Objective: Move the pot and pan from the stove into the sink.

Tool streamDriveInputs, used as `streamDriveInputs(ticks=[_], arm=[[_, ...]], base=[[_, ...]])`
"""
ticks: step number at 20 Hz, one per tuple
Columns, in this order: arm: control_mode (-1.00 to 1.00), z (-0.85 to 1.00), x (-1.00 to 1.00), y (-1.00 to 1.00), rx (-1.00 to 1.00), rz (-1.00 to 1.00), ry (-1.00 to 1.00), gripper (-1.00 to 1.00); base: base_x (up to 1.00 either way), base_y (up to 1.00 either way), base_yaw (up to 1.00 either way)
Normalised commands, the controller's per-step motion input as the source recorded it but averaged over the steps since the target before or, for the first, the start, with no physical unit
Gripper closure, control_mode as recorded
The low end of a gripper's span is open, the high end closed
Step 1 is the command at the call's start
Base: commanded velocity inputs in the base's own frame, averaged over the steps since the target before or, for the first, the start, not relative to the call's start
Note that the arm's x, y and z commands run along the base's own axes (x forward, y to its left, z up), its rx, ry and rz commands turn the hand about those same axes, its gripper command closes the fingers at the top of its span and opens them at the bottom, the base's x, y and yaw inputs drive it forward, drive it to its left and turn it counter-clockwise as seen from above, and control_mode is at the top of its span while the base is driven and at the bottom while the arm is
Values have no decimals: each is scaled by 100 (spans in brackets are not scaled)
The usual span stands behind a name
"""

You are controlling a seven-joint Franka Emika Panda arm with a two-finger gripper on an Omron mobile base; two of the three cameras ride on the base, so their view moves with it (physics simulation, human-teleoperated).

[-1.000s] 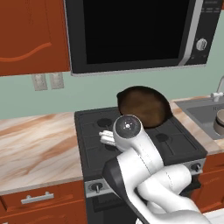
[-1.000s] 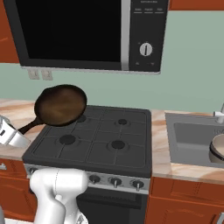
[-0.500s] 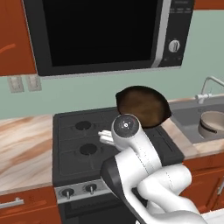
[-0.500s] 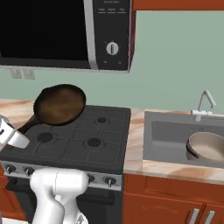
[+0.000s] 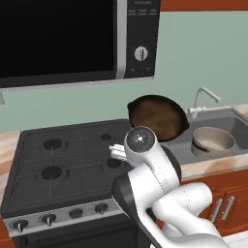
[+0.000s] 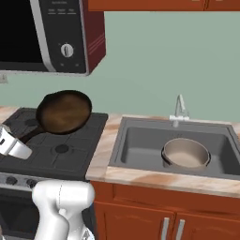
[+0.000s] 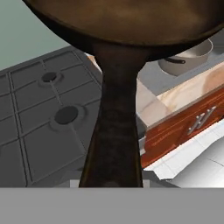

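Observation:
My gripper is shut on the long handle of the pan, a dark skillet held tilted in the air above the right side of the stove. In the left base view the pan hangs over the stove edge beside the sink, just beyond my arm. The beige pot stands inside the sink, right of its middle. The hand view looks along the handle to the pan, with the pot beyond it.
A microwave hangs over the stove. The faucet stands at the sink's back rim. A marble counter strip separates stove and sink. Wooden cabinet doors run below the counter.
The whole picture has shifted left as the base drives to the right, bringing the sink and pot further into view. The pan stays held in the same pose.

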Motion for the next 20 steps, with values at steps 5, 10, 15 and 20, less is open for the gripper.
streamDriveInputs(ticks=[5,10,15,20], arm=[[100,0,0,0,0,0,0,100],[100,0,0,0,0,0,0,100],[100,0,0,0,0,0,0,100],[100,0,0,0,0,0,0,100]], base=[[9,-80,0],[9,-79,0],[11,-76,0],[10,-74,0]])
